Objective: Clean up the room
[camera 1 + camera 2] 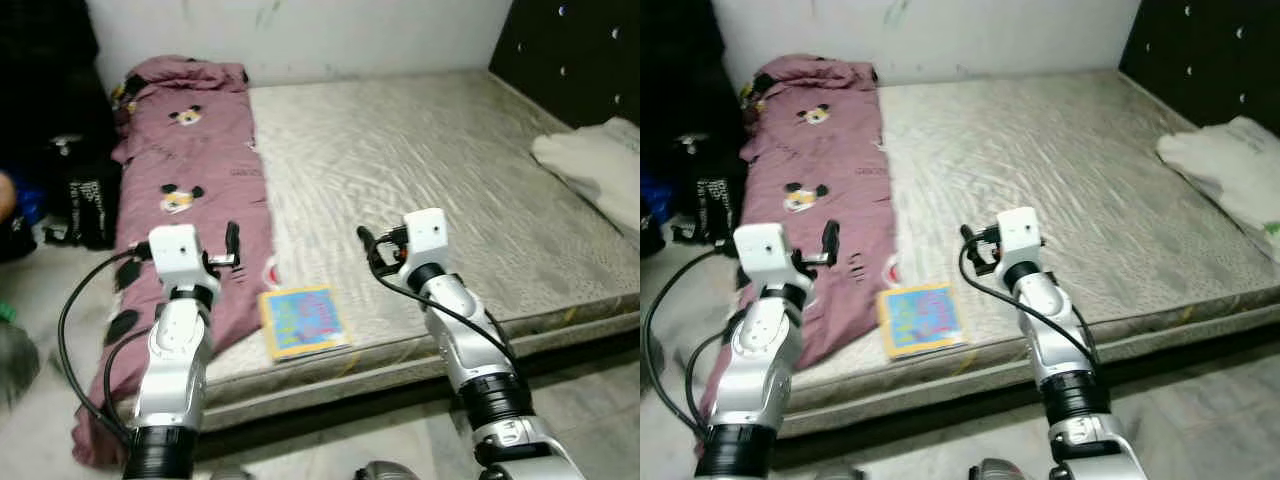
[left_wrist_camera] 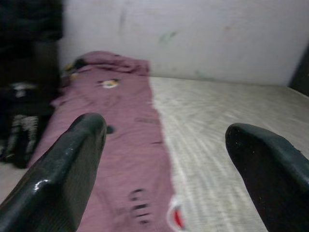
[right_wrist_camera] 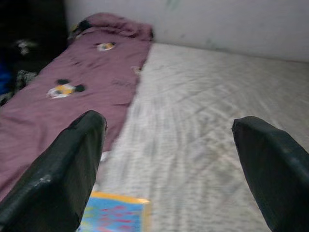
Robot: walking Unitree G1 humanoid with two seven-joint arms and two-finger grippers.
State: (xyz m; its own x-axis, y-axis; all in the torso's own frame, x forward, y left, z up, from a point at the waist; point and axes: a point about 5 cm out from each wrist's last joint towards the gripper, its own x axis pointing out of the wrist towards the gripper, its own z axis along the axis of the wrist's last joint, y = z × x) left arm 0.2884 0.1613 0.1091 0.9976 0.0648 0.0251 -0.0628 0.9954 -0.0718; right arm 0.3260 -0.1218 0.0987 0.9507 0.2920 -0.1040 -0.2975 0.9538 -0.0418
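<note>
- Standing at the bed (image 1: 450, 160), both arms raised over its near edge; judged as the approach step, nothing picked up yet.
- Left pincer (image 2: 164, 145) is spread wide, released, empty, held over the maroon blanket (image 1: 190, 170).
- Right pincer (image 3: 169, 154) is likewise released and empty, held over the bare mattress.
- Book (image 1: 303, 320) is seen flat near the bed's front edge, between the arms: thin, square, glossy blue cover.
- Next move likely: the right pincer is lowered onto the book's edge; a flat item calls for an edge pinch.
- Blanket is soft, rumpled, cartoon-printed; mattress is grey, quilted.
</note>
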